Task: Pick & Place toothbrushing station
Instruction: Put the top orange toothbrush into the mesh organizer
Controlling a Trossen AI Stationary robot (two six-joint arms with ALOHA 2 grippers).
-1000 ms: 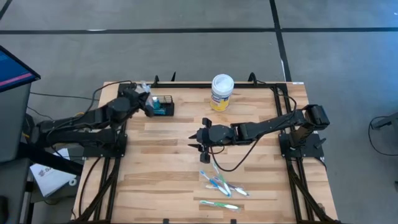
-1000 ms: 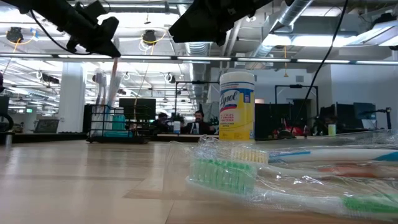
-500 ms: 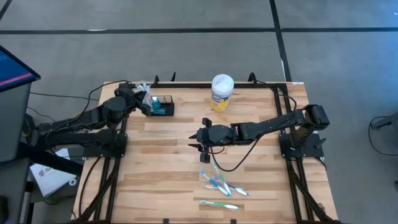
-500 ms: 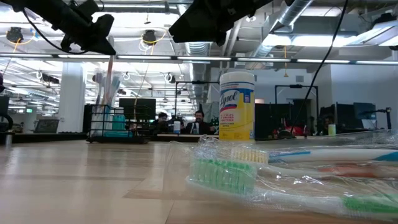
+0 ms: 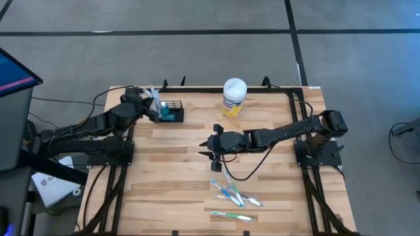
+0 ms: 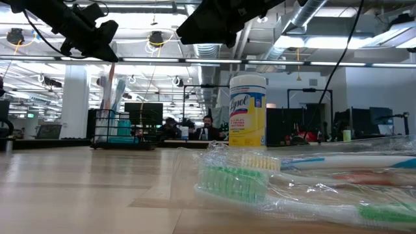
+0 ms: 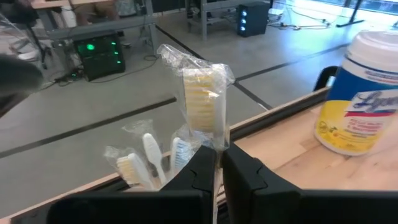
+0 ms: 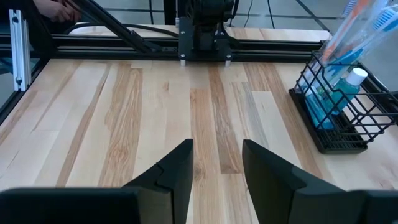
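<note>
From above, the small black wire-mesh rectangular basket (image 5: 171, 111) stands in the upper left of the pale wooden table (image 5: 177, 196), close to the far edge. The left gripper (image 5: 153, 107) hangs just beside the basket's left end, clenched on a clear-wrapped toothbrush (image 5: 151, 96). The right gripper (image 5: 209, 147) hovers mid-table, well apart from the basket, fingers spread with nothing between them. A white-lidded yellow-labelled round tub (image 5: 233, 97) stands near the far edge at centre top. Loose wrapped toothbrushes (image 5: 233, 195) lie in the lower middle; bare wood stretches between them and the basket.

At table height, the basket (image 6: 121, 130) sits at left in the distance, the left gripper (image 6: 97, 40) above it with the wrapped toothbrush (image 6: 107, 91) hanging down toward it. The tub (image 6: 247, 110) stands at centre, and a green-bristled wrapped toothbrush (image 6: 260, 179) fills the foreground.

In the left wrist view, the fingers (image 7: 239, 177) pinch the wrapped toothbrush (image 7: 202, 102), bristles up; more brush heads (image 7: 152, 158) rise behind it, and the tub (image 7: 360, 93) is at right.

In the right wrist view, the spread fingers (image 8: 180, 168) frame bare wood; the basket (image 8: 336, 112) sits at right, holding blue items.
</note>
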